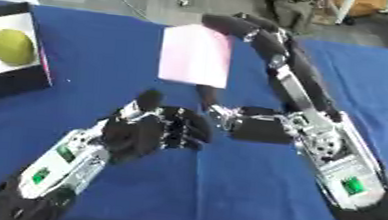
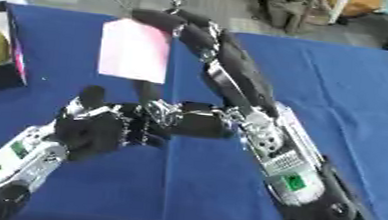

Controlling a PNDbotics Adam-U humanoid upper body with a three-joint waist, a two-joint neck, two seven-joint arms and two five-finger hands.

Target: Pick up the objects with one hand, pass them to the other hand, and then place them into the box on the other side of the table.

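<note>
Above the middle of a blue cloth-covered table (image 1: 106, 49), the robot's right hand (image 1: 256, 37) holds a flat, pale pink rectangular object (image 1: 195, 55), perhaps a sponge or pad, lifted clear of the cloth. Its dark fingers (image 1: 227, 24) curl over the object's top far edge, and the thumb (image 1: 205, 97) reaches up beneath its lower edge, so the pink piece is pinched between them and hangs roughly upright, facing the camera. The right arm, black with silver joints, comes in from the lower right corner and stretches toward the far side. Just below and to the left of the pink object, the robot's left hand (image 1: 152, 131) sits raised a little above the cloth, its black fingers (image 1: 187, 129) curled in toward the palm and its thumb (image 1: 149, 99) pointing up; it holds nothing and does not touch the pink object. The left arm enters from the lower left corner. At the far left edge of the table stands a box (image 1: 6, 83) with dark walls and a white inside, and a round yellow-green fruit (image 1: 12, 47) lies inside it.
</note>
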